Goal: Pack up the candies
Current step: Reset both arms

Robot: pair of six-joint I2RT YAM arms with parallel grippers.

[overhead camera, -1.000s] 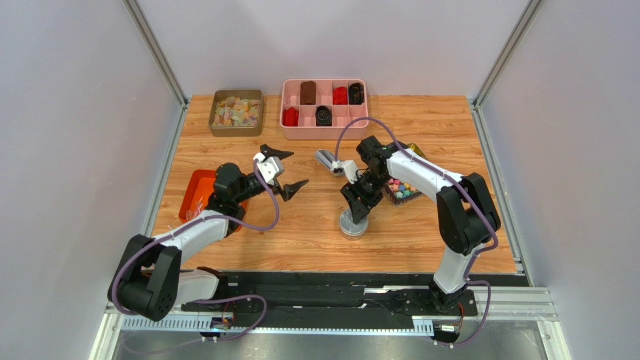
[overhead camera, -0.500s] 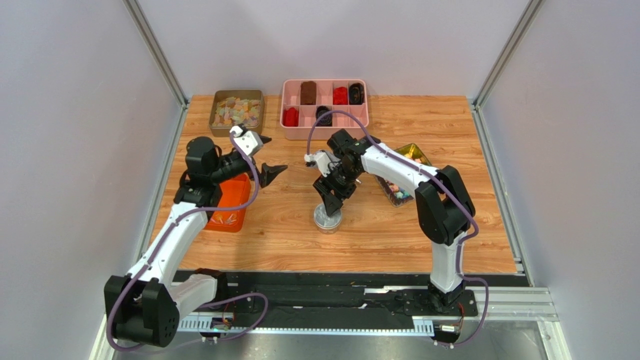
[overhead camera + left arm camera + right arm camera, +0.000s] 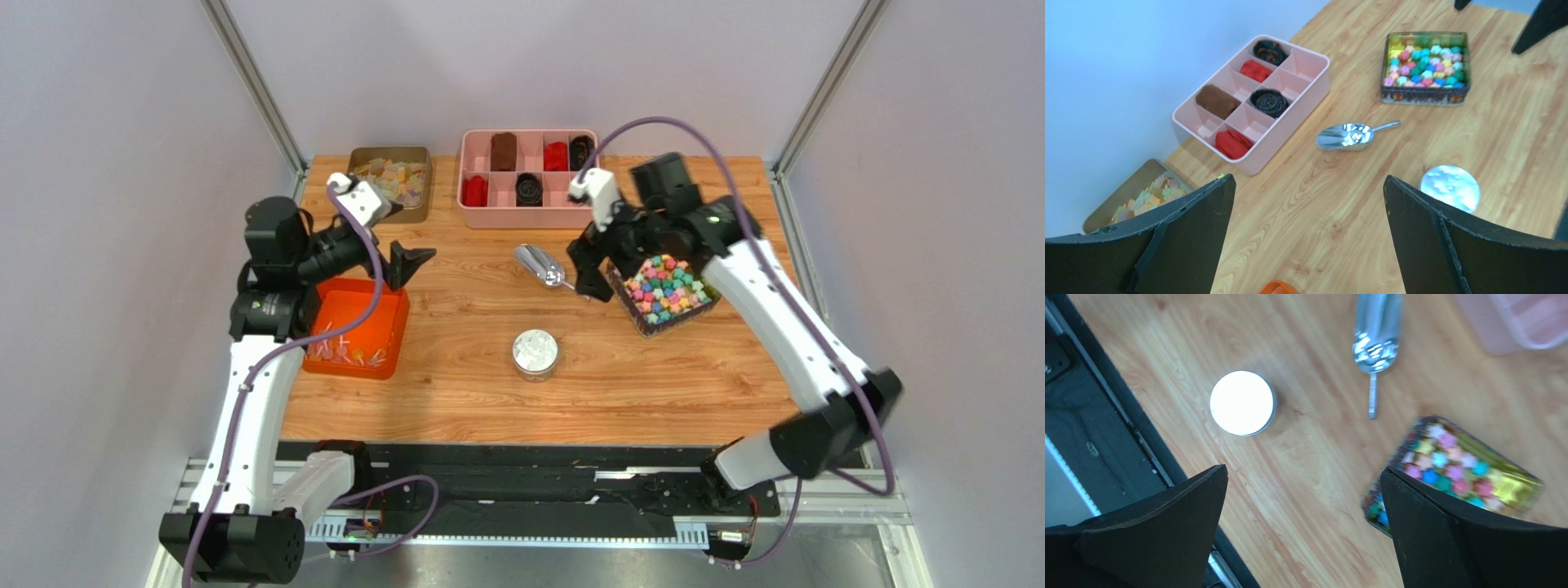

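The candies are tiny thin twist-wrapped sweets lying in the orange tray at the left. Only the tray's rim shows in the left wrist view. My left gripper is open and empty, raised above the table just right of the tray; its jaws stand wide apart. My right gripper is open and empty, high between the scoop and the tin of star-shaped candies; its jaws stand wide over bare wood. A small round silver tin stands alone mid-table.
A metal scoop lies behind the round tin. A tin of bright star-shaped candies is at the right. A pink compartment box and an olive tin of pastel pieces stand at the back.
My right gripper slid the round tin to the left, let it go and rose back to the right. My left arm swung up and back, uncovering the orange tray.
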